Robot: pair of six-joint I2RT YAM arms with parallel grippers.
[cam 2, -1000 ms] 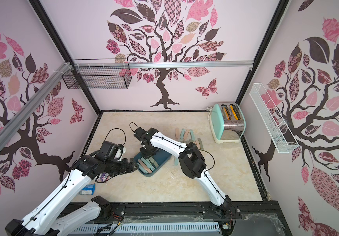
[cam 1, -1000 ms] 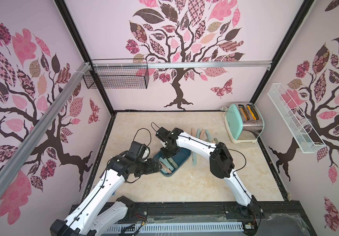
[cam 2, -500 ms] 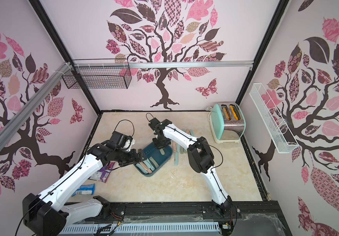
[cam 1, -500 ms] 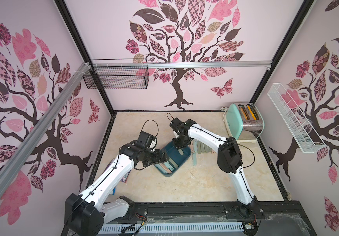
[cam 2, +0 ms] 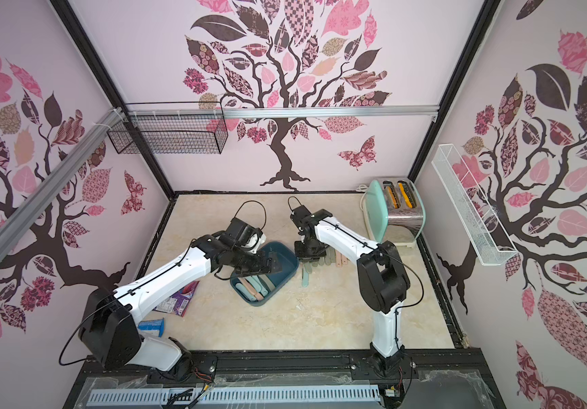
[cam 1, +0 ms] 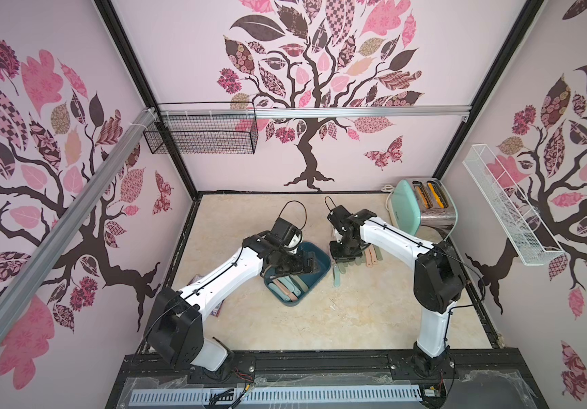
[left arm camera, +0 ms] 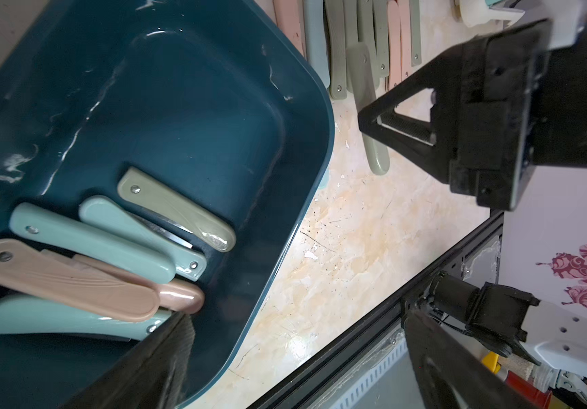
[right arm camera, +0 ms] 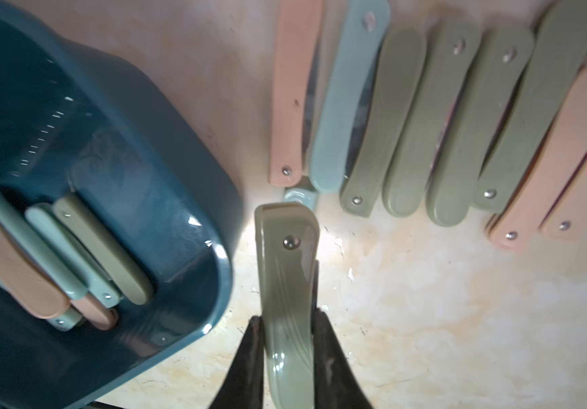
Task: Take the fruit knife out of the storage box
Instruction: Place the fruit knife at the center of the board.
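The dark teal storage box [cam 1: 324,261] [cam 2: 291,261] lies mid-table with several folded fruit knives in it: olive [left arm camera: 178,212], teal [left arm camera: 90,240] and pink [left arm camera: 65,279]. My left gripper [cam 1: 299,265] [left arm camera: 295,315] hangs open over the box's near end. One of its fingers [left arm camera: 164,354] is beside the knives and nothing is between the jaws. My right gripper [cam 1: 346,253] [right arm camera: 286,322] is shut on an olive-green folded fruit knife [right arm camera: 286,276]. It holds that knife just above the table, to the right of the box, outside its rim [right arm camera: 221,248].
A row of several folded knives [cam 1: 368,255] [right arm camera: 444,124] lies on the table right of the box, one teal knife [cam 1: 337,278] in front. A toaster [cam 1: 426,209] stands back right. Wire baskets [cam 1: 201,136] [cam 1: 508,205] hang on the walls. Snack packets [cam 2: 177,301] lie front left.
My right gripper has carried the olive knife from over the box to the right, beside the row. My left gripper has moved in over the box, still open.
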